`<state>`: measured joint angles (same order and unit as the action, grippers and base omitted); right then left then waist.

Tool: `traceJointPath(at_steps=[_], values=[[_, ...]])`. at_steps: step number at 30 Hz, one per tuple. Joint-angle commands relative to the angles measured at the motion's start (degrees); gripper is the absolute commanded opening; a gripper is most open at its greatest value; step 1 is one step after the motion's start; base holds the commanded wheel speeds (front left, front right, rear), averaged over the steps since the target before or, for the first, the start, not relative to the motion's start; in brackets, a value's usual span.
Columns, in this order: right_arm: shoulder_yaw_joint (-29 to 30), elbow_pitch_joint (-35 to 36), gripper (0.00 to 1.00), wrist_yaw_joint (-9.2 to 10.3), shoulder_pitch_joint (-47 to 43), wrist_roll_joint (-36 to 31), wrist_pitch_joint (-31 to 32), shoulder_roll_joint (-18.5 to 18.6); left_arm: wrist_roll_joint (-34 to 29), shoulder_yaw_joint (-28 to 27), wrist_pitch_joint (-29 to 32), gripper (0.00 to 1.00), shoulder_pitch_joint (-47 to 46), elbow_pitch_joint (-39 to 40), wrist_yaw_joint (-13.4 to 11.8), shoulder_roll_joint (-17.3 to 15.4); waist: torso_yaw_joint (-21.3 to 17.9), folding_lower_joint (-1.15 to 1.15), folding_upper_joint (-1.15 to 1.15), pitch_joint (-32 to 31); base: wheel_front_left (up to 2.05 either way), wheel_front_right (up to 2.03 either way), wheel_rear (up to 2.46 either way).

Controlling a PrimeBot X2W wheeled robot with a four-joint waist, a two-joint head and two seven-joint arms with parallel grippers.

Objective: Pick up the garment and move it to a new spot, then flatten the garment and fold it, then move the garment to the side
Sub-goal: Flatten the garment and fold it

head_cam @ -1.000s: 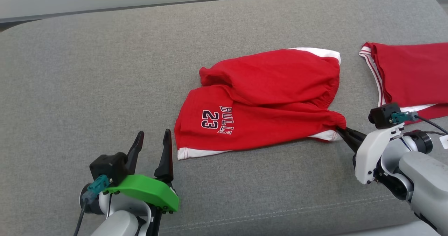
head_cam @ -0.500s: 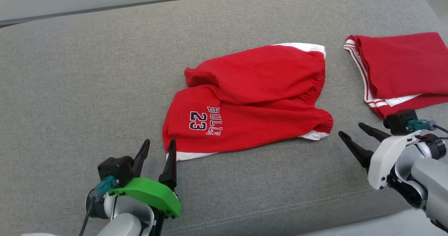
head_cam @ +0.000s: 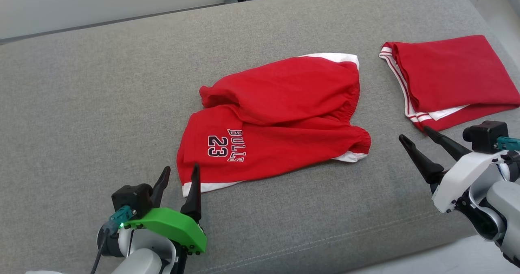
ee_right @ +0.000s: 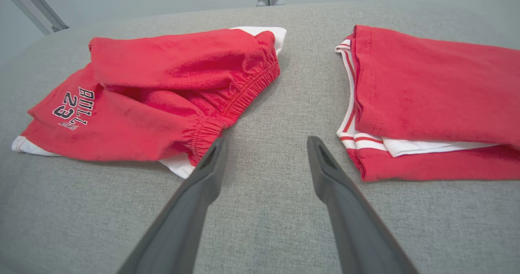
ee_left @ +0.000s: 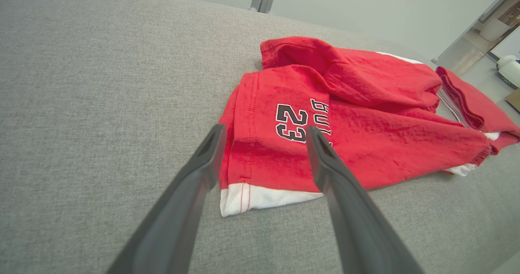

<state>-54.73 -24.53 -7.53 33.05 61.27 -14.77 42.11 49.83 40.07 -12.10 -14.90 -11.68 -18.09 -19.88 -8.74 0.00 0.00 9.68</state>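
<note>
1. The shorts [head_cam: 272, 115] lay loose on the grey cushion [head_cam: 81, 103], between the two grippers and held by neither.
2. Progress, as you could judge it: the shorts rested free on open cushion, so the pick-and-move step looked complete. Flattening, folding and moving aside all remained. One leg was doubled over the other and the cloth was rumpled, not flat.
3. The long axis ran from the fingers of the left gripper [head_cam: 181, 168] across to the fingers of the right gripper [head_cam: 414, 133]. The white-banded hem pointed toward the left fingers and the gathered elastic waistband toward the right fingers. The "BULLS 23" print sat at the hem end.
4. The left gripper's fingers stood wide and empty. In the left wrist view, the white hem corner lay just ahead of the fingertips, in line with the gap. You could not tell from the pictures whether the tips touched the cloth.
5. The right gripper's fingers stood wide and empty. The waistband corner lay just beside its left fingertip, apart from it.
6. A folded red garment [head_cam: 447, 75] lay beyond the right gripper's right fingertip, well apart from the shorts. You should have treated it as outside the current step.
</note>
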Motion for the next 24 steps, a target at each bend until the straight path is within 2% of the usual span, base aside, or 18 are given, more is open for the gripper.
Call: traceJointPath(at_steps=[1,8,9,11,18,24], values=[[2.06,0.51,1.00,0.09,-1.53,-1.50,-0.39,-0.66,-0.04,-0.38,-0.53,1.00,-0.05,-0.21,0.33,-0.14,-0.22,0.00,0.00,-0.69,0.00,0.00,0.00],[15.78,2.03,1.00,0.09,-7.33,-9.58,-0.34,-4.95,-0.08,-2.94,-2.21,1.00,2.65,1.57,-0.54,-0.79,-0.07,0.00,0.00,-4.33,0.00,0.00,0.00],[15.78,2.03,1.00,0.09,-7.33,-9.58,-0.34,-4.95,-0.08,-2.94,-2.21,1.00,2.65,1.57,-0.54,-0.79,-0.07,0.00,0.00,-4.33,0.00,0.00,0.00],[21.07,2.96,1.00,0.08,-9.99,-13.86,-0.35,-7.67,-0.74,-4.26,-2.72,1.00,4.89,2.92,-1.07,-1.69,0.05,0.00,0.00,-6.27,0.00,0.00,0.00],[28.65,6.83,1.00,0.08,-15.21,-22.68,1.45,-13.67,-2.00,-7.70,-3.10,1.00,11.29,8.01,-2.84,-3.90,0.75,0.00,0.00,-10.27,0.00,0.00,0.00],[36.70,11.32,1.00,0.08,-19.56,-30.08,4.20,-19.22,-3.69,-11.64,-3.08,1.00,16.89,13.69,-5.36,-4.83,1.81,0.00,0.00,-11.71,0.00,0.00,0.00]])
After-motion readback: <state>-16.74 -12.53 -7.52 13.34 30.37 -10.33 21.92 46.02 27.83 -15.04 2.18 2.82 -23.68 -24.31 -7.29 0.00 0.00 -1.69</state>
